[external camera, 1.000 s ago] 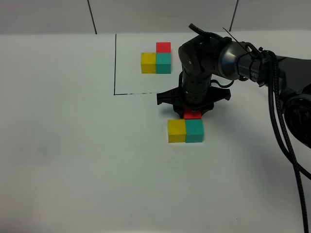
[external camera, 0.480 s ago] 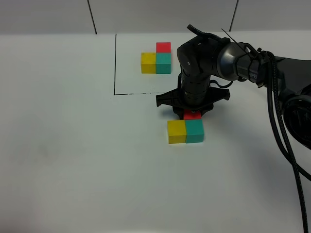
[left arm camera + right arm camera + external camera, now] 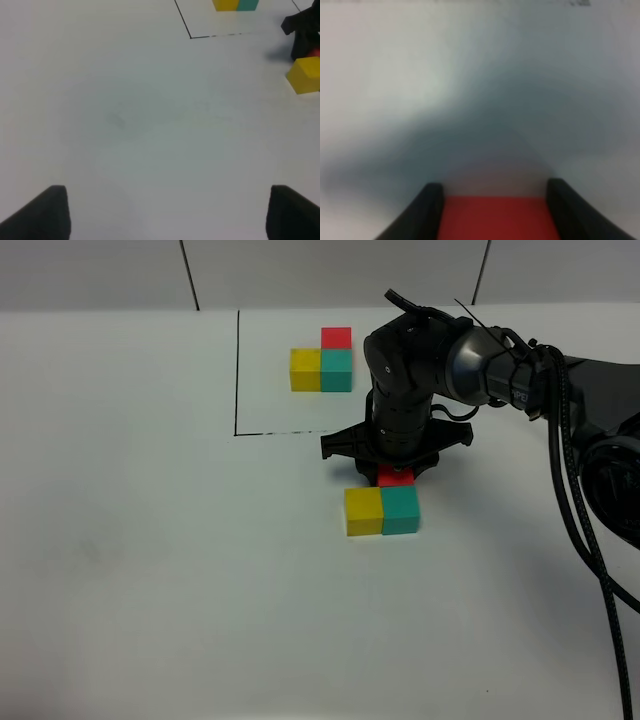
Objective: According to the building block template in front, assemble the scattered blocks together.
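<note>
The building block template (image 3: 322, 368) lies at the back: yellow, teal and red cubes in an L, with a thin black line (image 3: 238, 370) beside it. Nearer, the scattered yellow cube (image 3: 363, 511) and teal cube (image 3: 401, 510) sit side by side, touching. My right gripper (image 3: 396, 472) points down just behind the teal cube and is shut on the red cube (image 3: 394, 477), which is mostly hidden under it. In the right wrist view the red cube (image 3: 495, 222) fills the gap between the fingers (image 3: 430, 210). My left gripper (image 3: 167, 215) is open and empty over bare table.
The white table (image 3: 150, 570) stretches left and toward the front. The right arm's black cables (image 3: 585, 530) hang along the right side. The left wrist view shows the yellow cube (image 3: 306, 75) and the template's edge (image 3: 235, 5) far off.
</note>
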You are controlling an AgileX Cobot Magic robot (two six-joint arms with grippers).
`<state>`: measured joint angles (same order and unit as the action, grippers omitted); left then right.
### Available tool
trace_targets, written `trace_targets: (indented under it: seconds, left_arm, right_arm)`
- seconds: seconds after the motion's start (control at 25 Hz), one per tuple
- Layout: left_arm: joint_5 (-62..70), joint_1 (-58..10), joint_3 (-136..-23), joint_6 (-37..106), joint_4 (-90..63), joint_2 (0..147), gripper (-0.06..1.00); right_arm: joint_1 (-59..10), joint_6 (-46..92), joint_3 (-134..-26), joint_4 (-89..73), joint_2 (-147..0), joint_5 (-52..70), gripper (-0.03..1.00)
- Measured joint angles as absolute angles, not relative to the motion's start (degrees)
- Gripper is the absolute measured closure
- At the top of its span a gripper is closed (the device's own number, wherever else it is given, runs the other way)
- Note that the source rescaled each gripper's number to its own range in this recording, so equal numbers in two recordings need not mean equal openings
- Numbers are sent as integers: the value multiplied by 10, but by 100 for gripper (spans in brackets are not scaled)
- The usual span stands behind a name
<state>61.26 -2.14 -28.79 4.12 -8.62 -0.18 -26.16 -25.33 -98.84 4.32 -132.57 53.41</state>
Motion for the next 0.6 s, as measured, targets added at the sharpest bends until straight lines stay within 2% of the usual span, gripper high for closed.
trace_targets:
  seconds: [0.6]
  left_arm:
    - [613, -21, -288, 41, -86, -2, 9]
  right_arm:
    - [-261, -229, -988, 39, -1326, 528, 96]
